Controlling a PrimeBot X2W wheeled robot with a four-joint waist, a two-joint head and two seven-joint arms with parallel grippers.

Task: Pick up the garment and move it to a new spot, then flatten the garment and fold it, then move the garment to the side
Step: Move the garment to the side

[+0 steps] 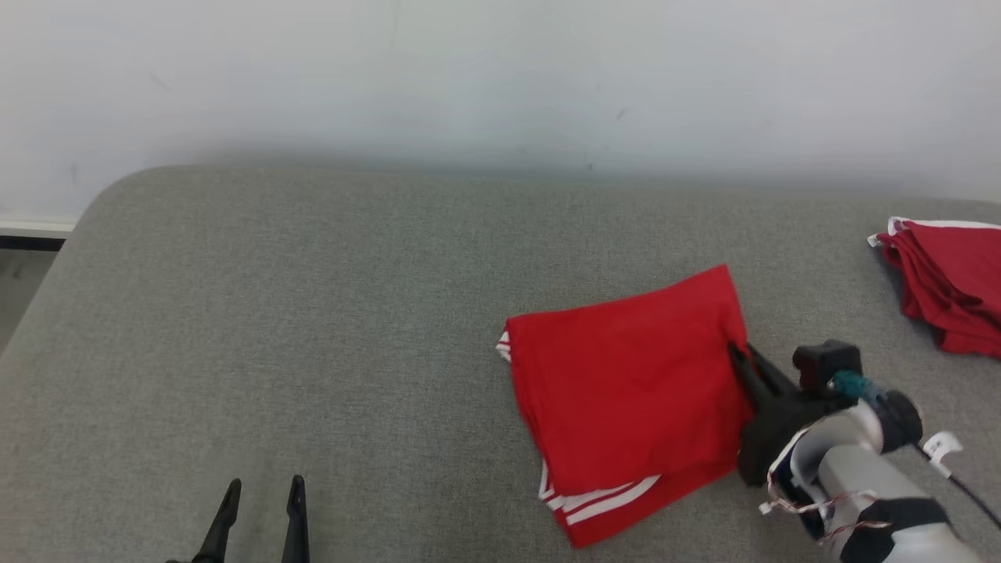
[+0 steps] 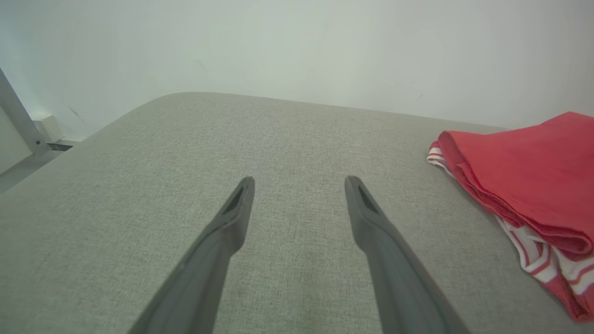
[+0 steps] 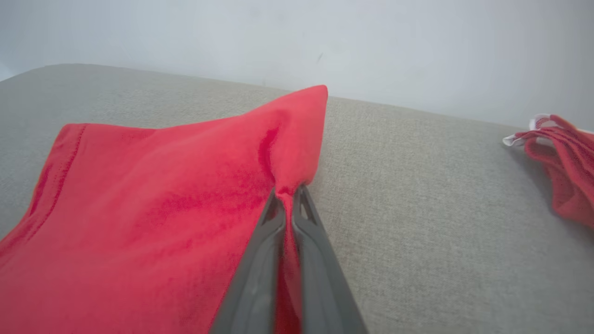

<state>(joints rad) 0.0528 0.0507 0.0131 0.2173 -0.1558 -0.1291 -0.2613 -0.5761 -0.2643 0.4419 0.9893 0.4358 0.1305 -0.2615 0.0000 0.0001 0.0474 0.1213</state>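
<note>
The folded red garment [image 1: 626, 391] lies on the grey padded worktop [image 1: 313, 313], at about 4 o'clock from the middle of the head view, with white stripes showing at its 6 o'clock end. Its 3 o'clock edge is pinched between the closed fingers of the right tool [image 1: 737, 353], and a small ridge of cloth is gathered at the tips. The left tool [image 1: 262, 489] is spread wide and empty over bare worktop at 7 o'clock. The step in hand is judged to be the move to the side. Since only one edge is gripped, the fold is best kept by a low, slow drag toward the red pile [image 1: 950, 285] at 3 o'clock; a lift could open the layers. No brand, label or writing can be read.
</note>
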